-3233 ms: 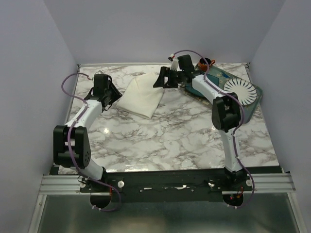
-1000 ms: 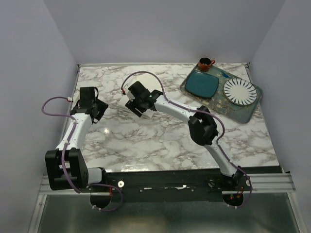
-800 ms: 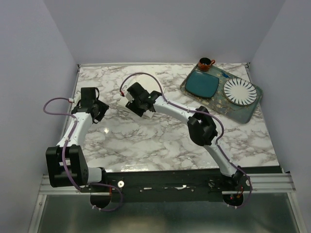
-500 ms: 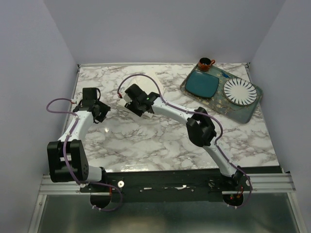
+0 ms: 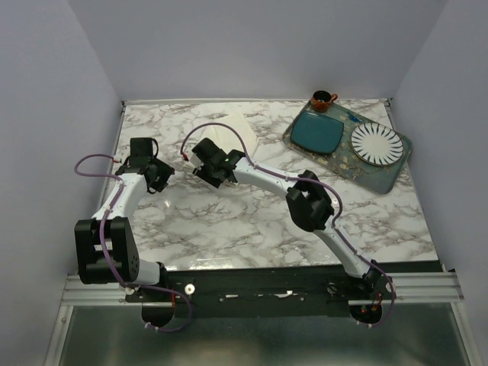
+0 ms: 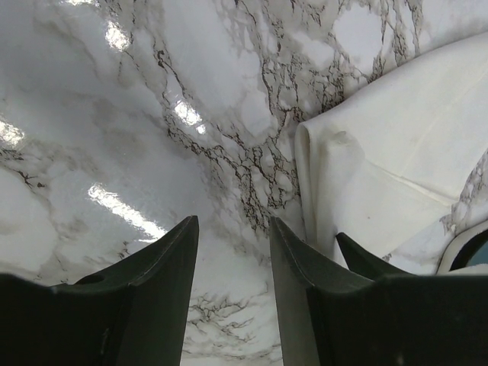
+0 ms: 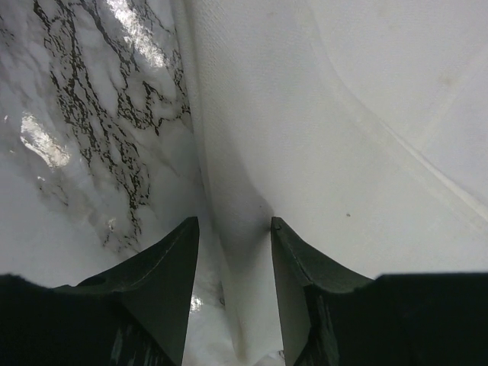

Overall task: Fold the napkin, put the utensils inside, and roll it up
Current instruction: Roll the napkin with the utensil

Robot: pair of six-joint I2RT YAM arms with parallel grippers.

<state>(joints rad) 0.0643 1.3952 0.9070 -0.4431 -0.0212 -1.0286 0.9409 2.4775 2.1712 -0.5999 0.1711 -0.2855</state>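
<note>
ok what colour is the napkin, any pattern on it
Plain cream-white, no pattern. The napkin shows best in the right wrist view.

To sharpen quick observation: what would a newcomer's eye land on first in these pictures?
The right arm reaches across the marble table to the cream napkin at far centre-left, the right gripper astride its folded edge. The left gripper hangs open over bare marble beside the napkin's corner. At far right, a tray holds a teal plate and a white ribbed plate.
</note>
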